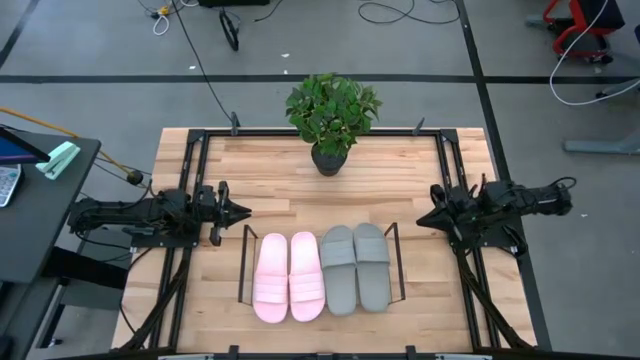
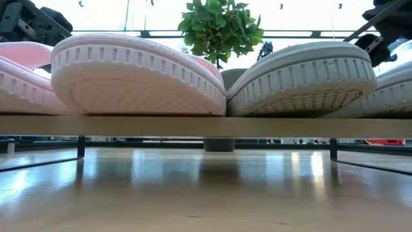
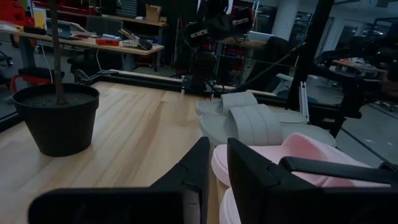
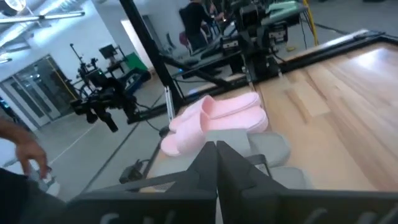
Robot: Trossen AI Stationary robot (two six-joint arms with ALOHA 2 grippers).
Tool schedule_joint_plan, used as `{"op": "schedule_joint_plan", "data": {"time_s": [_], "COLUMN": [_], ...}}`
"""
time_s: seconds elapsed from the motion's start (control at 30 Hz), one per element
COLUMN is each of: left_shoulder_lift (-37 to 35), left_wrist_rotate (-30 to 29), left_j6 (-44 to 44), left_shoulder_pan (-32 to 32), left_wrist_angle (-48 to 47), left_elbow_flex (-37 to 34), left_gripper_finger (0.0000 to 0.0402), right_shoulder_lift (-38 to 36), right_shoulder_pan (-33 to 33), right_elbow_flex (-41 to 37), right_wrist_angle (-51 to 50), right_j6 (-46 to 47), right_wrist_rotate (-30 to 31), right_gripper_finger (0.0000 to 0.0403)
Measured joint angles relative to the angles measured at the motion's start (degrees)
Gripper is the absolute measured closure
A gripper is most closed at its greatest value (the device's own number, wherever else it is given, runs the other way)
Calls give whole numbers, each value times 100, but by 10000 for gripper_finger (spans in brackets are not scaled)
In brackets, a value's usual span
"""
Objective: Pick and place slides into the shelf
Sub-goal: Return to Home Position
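Note:
Two pink slides [image 1: 288, 277] and two grey slides [image 1: 356, 267] lie side by side, soles down, inside the black wire shelf [image 1: 243, 265] in the middle of the table's near half. The low view shows a pink sole [image 2: 138, 77] and a grey sole [image 2: 302, 77] resting on the shelf's flat deck [image 2: 206, 125]. My left gripper [image 1: 243, 211] is drawn back at the table's left edge, pointing level toward the middle; its fingers [image 3: 217, 146] stand a narrow gap apart with nothing between them. My right gripper [image 1: 422, 219] is drawn back at the right edge, shut [image 4: 216, 146] and empty.
A potted plant [image 1: 332, 110] in a black pot [image 3: 56, 118] stands at the middle of the table's far edge. Black rails [image 1: 190, 200] run along the table's sides. Bare wood lies between the plant and the shelf. A person [image 4: 18, 155] shows beyond the table.

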Motion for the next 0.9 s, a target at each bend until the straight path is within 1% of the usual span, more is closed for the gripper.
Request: {"op": "schedule_joint_plan", "data": {"time_s": [0.07, 0.23, 0.33, 0.47, 0.57, 0.67, 0.77, 0.9], "left_shoulder_lift": [1, 2, 2, 2, 2, 2, 2, 2], "left_wrist_rotate": [0, 0, 0, 0, 2, 1, 2, 2], "left_j6": [4, 4, 4, 5, 2, 2, 6, 6], "left_shoulder_pan": [0, 0, 0, 0, -2, -1, -1, -2], "left_wrist_angle": [0, 0, 1, 1, 2, 2, 2, 0], "left_elbow_flex": [0, -2, -2, -2, -2, -2, -2, -2], "left_gripper_finger": [345, 344, 340, 335, 333, 335, 339, 344], "right_shoulder_lift": [2, 90, 90, 94, 90, 96, 90, 92], "right_shoulder_pan": [-14, -14, -56, -147, -251, -382, -547, -798], "right_elbow_flex": [-152, -801, -1130, -1353, -1429, -1467, -1461, -1461], "right_wrist_angle": [147, 1691, 2192, 2403, 2622, 2542, 2572, 2274], "right_j6": [-30, 22, 126, 156, 151, 95, -151, -311], "right_wrist_rotate": [-20, -148, -150, -160, -283, -360, -363, -480], "right_gripper_finger": [403, 403, 403, 403, 403, 403, 403, 403]}}
